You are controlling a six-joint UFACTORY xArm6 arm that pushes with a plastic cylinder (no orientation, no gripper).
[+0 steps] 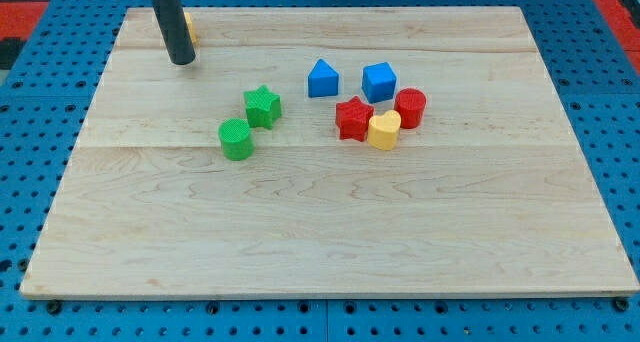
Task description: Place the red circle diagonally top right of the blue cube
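My tip (pixel 182 60) is sitting at the board's (pixel 300 252) top left, holding nothing, touching no block, partly hiding a yellow-orange block (pixel 187 26) just behind it. Nearest, down-right of my tip: green cylinder (pixel 236 140), then green star (pixel 262 106). Farther right: blue triangular block (pixel 322 79), red star (pixel 352 118), yellow heart (pixel 384 130), blue cube (pixel 379 82). Farthest right: red circle (pixel 410 108), standing upright, round so no heading, sitting just lower right of the blue cube, touching the heart.
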